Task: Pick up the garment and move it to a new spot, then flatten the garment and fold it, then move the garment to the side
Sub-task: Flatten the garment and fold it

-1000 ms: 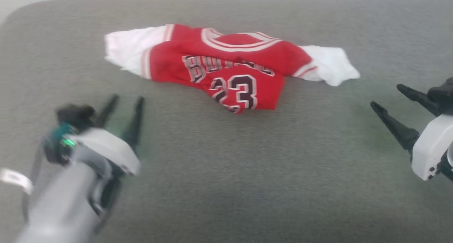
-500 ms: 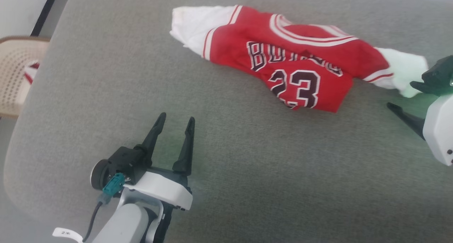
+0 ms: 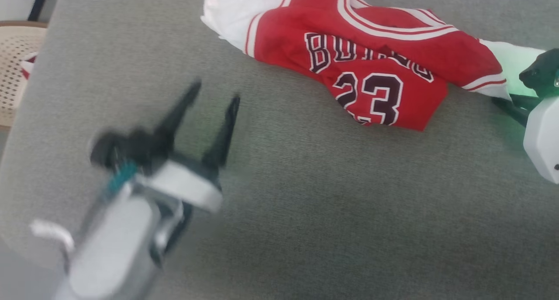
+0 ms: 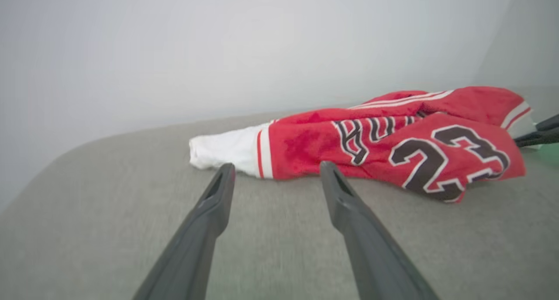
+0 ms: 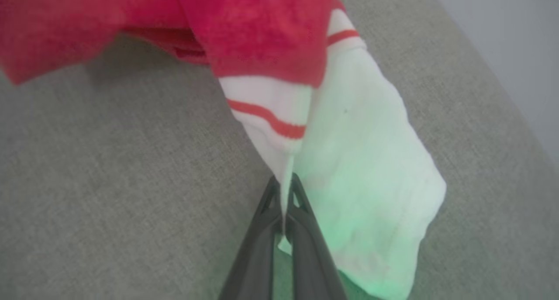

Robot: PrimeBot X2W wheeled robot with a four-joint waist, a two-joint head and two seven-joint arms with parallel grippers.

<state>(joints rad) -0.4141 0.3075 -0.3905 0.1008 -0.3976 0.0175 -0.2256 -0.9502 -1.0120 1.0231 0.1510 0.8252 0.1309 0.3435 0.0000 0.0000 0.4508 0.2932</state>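
Note:
The garment (image 3: 362,60), a red jersey with a black "23" and white end sections, lies crumpled on the grey padded surface (image 3: 305,204). In the right wrist view my right gripper (image 5: 284,191) is shut on a fold of the garment's (image 5: 305,51) white trim edge. That gripper (image 3: 508,103) sits at the jersey's right end in the head view. My left gripper (image 3: 214,92) hovers open, short of the garment's white left end. The left wrist view shows its fingers (image 4: 275,171) apart with nothing between them, pointing at the jersey (image 4: 393,134).
A beige perforated basket (image 3: 17,68) holding a bit of red and white cloth stands off the surface's left edge. Bare grey padding stretches in front of the jersey.
The head camera has shifted. My right gripper has closed on the garment's white right end. The left arm has lifted and moved toward the jersey, blurred in motion.

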